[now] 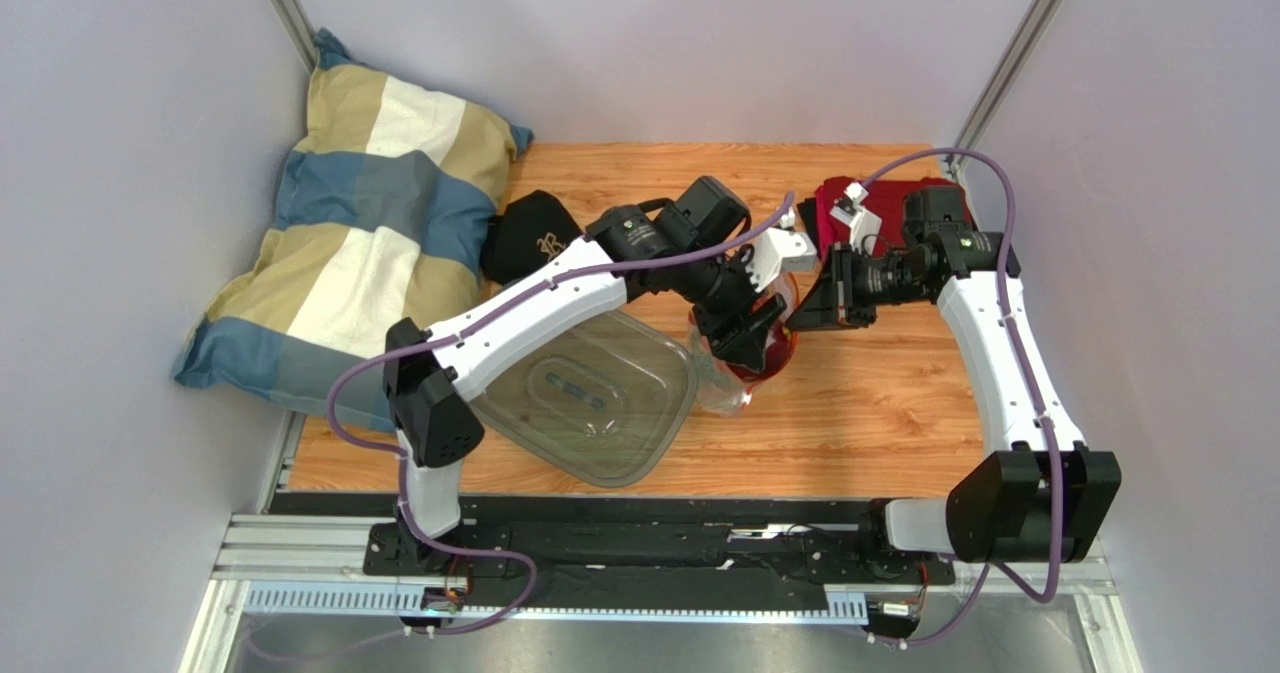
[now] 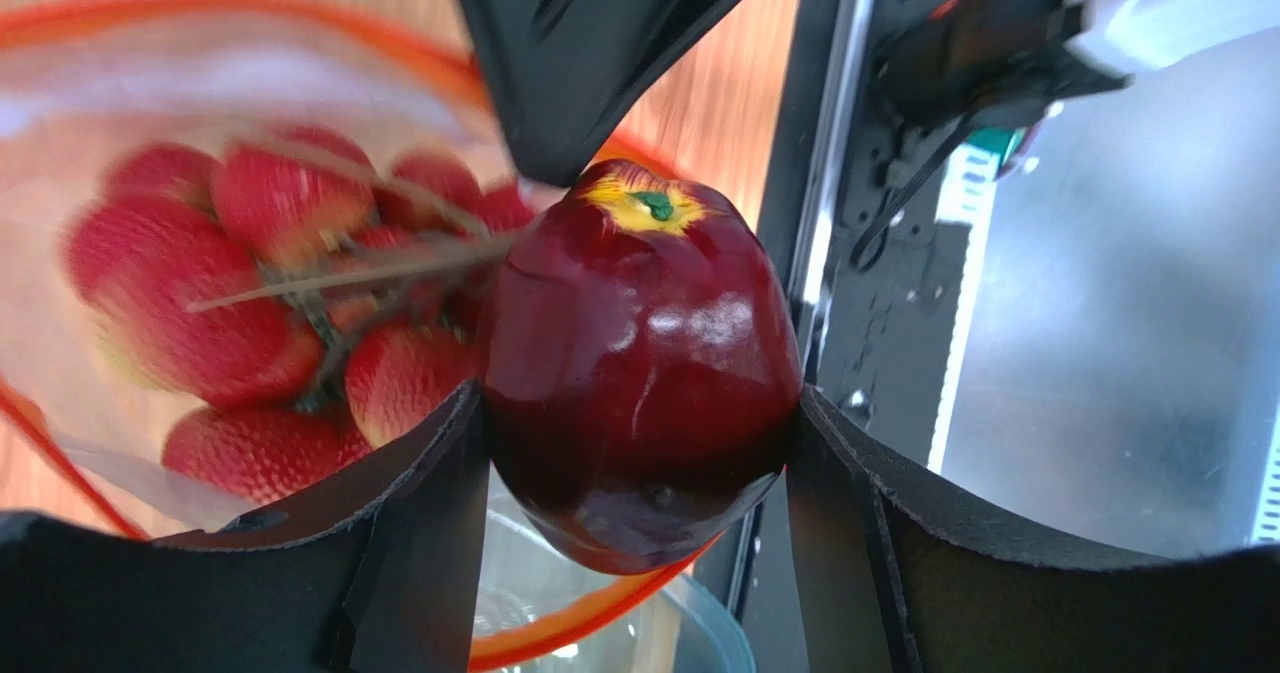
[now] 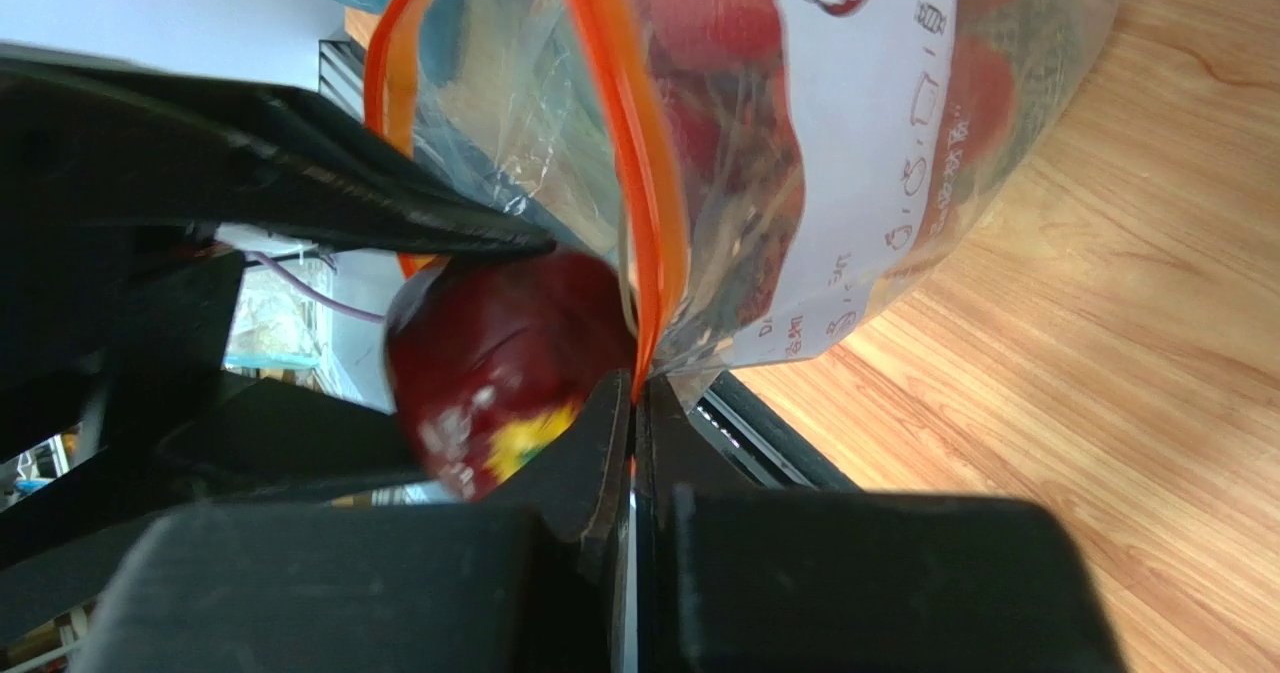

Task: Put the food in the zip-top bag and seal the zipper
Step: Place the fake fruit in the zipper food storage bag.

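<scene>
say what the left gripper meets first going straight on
Probably the bunch of small red fruits in the zip-top bag; the left gripper holds the apple at its mouth. Depth unclear.

A glossy dark red apple (image 2: 639, 381), with a yellow patch and a green dot at its stem, sits in the black left pincer (image 2: 639, 403). Beside the apple, small red fruits (image 2: 226, 313) tinged with yellow show through a clear bag (image 3: 511, 133). The bag is edged by an orange-red zipper (image 3: 639, 178), and its white label (image 3: 864, 148) carries a red logo and grey print. Beneath the apple, the counter (image 1: 887, 388) is orange-brown wood grain. Far left of the apple, a pillow (image 1: 361, 238) has blue, cream and tan blocks.
</scene>
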Controlling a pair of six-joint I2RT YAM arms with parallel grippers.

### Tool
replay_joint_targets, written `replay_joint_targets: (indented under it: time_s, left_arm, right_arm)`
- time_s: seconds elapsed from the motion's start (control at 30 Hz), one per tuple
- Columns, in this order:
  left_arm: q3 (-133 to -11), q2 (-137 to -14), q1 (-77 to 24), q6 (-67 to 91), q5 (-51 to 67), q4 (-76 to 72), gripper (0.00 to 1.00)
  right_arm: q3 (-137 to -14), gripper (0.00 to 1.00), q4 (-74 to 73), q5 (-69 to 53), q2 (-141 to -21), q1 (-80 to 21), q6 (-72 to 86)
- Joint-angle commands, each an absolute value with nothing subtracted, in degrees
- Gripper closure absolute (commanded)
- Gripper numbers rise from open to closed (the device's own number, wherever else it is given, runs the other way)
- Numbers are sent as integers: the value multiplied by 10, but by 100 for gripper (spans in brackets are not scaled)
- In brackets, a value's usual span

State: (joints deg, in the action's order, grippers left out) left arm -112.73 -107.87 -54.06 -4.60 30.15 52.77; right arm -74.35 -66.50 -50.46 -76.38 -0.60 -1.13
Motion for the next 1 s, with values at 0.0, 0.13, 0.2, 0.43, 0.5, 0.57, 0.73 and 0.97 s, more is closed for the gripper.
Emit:
replay_joint_targets:
  time_s: [0.0,0.13,0.2,0.43,0.5,0.57,0.73,0.97]
  left_arm:
    - [-1150,-1076,-544,-44,272,579,85]
    - [-1157,-1095,-548,-54,255,634,86]
    - [-1160,-1105,-548,-61,251,652,83]
    - [-1181,-1125,-553,-83,253,655,31]
    - [-1191,-1130,-553,-88,251,651,15]
    - [-1206,-1129,-552,-89,243,646,14]
    - [-1196,-1078,-548,-93,249,609,16]
    - [-1186,-1068,-548,-106,265,613,59]
  right_arm:
    - [-747,100,-652,-533,-739,-9,-4]
    - [-750,100,-652,-534,-736,-9,-4]
    - [-752,100,-650,-539,-733,-9,-4]
    - [-753,100,-642,-548,-736,-9,17]
    - [-752,100,-643,-548,-735,-9,17]
    - [-751,100,-643,-548,-734,-8,17]
    - [-754,100,-649,-550,-737,-9,11]
    - [-751,100,-649,-551,-737,-8,9]
